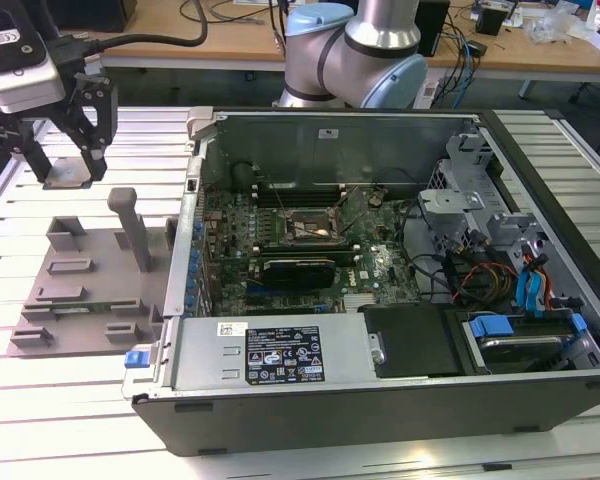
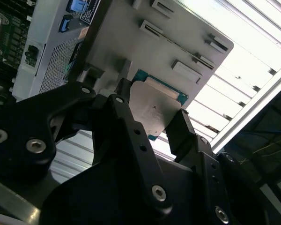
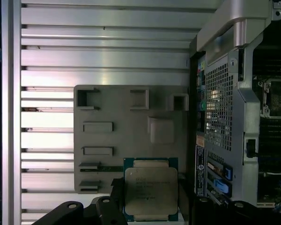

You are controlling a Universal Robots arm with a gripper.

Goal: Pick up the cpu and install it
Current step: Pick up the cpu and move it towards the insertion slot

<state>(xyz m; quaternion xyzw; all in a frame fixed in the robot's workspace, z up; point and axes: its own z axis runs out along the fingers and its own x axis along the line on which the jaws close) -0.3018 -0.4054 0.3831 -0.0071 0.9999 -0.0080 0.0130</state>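
cpu (image 3: 151,190) — side edges clamped in end effector (image 1: 70,165), beside grey tray (image 3: 126,140), open slatted table (image 3: 103,51) around

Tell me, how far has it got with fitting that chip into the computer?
Done: the gripper is shut on the cpu, holding it up off the grey tray. In hand: the carry; it hangs outside the open computer case. Left: installing; the motherboard socket looks empty.

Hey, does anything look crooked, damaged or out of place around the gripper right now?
Nothing stands out. The flat square silver-topped cpu sits straight in the gripper by the grey plastic tray with raised blocks, and the open computer case shows no damage.
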